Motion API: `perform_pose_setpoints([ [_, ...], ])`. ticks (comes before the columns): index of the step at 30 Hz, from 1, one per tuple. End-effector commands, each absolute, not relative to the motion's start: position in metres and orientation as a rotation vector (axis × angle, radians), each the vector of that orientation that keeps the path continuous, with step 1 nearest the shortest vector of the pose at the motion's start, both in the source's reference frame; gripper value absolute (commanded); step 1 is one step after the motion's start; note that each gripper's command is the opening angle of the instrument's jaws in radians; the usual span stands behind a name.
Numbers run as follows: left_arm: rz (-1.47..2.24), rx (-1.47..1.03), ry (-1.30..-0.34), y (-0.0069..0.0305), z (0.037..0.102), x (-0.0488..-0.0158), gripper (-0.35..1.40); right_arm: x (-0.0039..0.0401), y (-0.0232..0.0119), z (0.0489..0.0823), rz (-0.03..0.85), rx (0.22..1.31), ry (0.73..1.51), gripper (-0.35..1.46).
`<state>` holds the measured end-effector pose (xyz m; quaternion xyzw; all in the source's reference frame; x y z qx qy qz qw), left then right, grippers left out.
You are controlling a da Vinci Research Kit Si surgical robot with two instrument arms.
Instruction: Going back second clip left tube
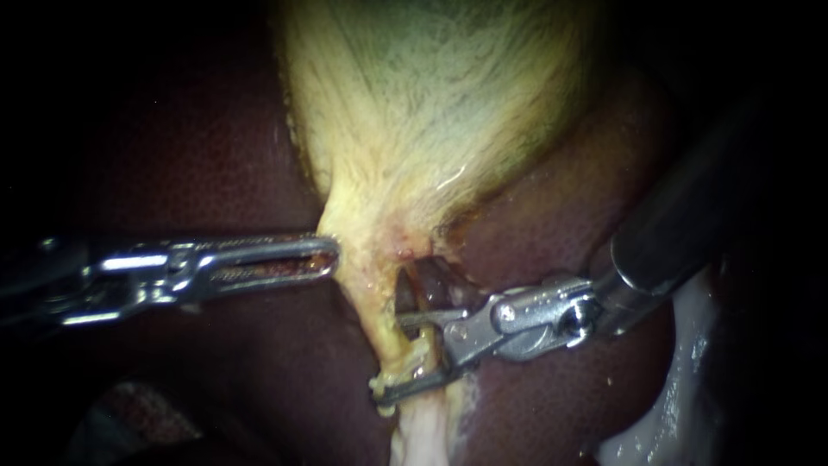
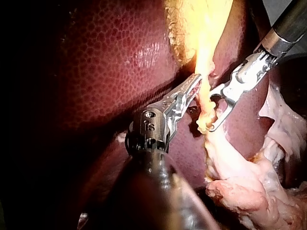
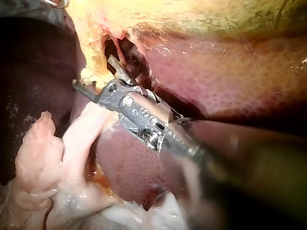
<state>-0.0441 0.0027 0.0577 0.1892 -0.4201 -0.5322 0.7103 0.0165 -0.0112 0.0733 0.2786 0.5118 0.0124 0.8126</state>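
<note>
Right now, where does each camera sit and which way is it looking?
Endoscope: close to the tissue, facing the gallbladder and tube; left instrument enters from left, right instrument from right.
Left wrist: on the left arm, looking along its shaft toward the tube.
Right wrist: on the right arm, looking along its shaft at open jaws astride the tube.
Shared: all show the right instrument at the tube.

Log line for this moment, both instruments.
left instrument: tip beside pale yellow left tube | right instrument: jaws open, straddling that tube lower down
</note>
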Motion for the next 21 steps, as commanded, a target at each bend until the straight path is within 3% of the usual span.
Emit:
perform_pose_setpoints([
  [1,-1.181,0.420,-0.932,0.0027,0.0577,-0.0441,-0.35,0.0169,-0.0113,0.0735,0.028,0.594,1.091,0.60],
  [10,-1.181,0.420,-0.932,0.0026,0.0576,-0.0441,-0.35,0.0181,-0.0119,0.0735,0.027,0.590,1.091,0.60],
  [21,-1.180,0.420,-0.932,0.0025,0.0576,-0.0439,-0.35,0.0132,-0.0104,0.0717,0.045,0.574,1.092,0.60],
])
